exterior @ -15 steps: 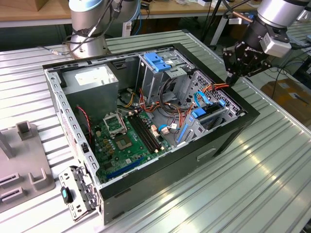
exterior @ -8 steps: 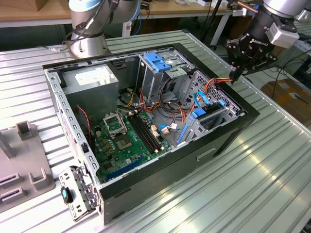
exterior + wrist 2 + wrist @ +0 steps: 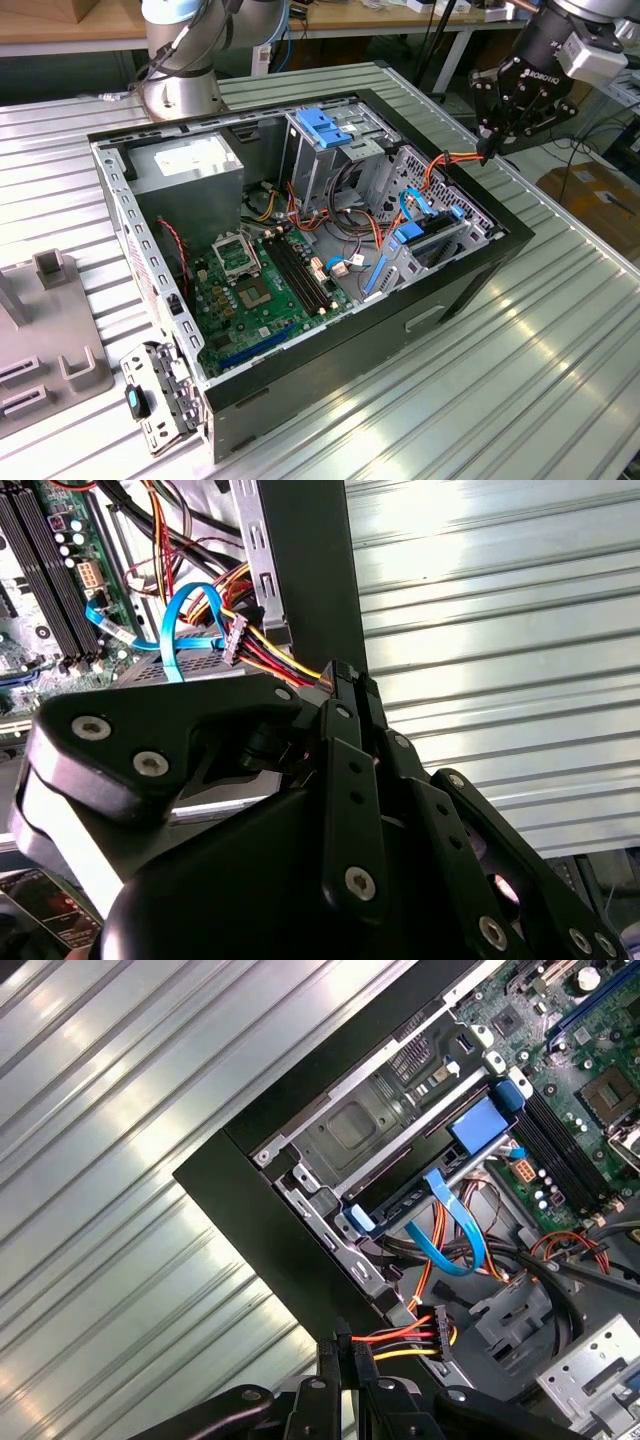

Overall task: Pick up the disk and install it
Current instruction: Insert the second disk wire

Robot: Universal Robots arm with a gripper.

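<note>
Disk (image 3: 430,245), dark flat rectangle in bright blue plastic carrier, seated in drive bay of open black computer case (image 3: 330,370) on ribbed metal desk (image 3: 560,330).
Black fingers (image 3: 487,150) nearly closed just above case rim, tips pinching red, orange and yellow wire bundle (image 3: 400,1338). Disk (image 3: 400,1203) below and inward of them, long axis along the adjacent case wall.

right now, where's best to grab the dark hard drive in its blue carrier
Probably its blue end tab, from the open side of the black case: the dark hard drive in a blue plastic carrier sits slotted in the metal bay, sides boxed in. The end effector is shut on coloured wires.
</note>
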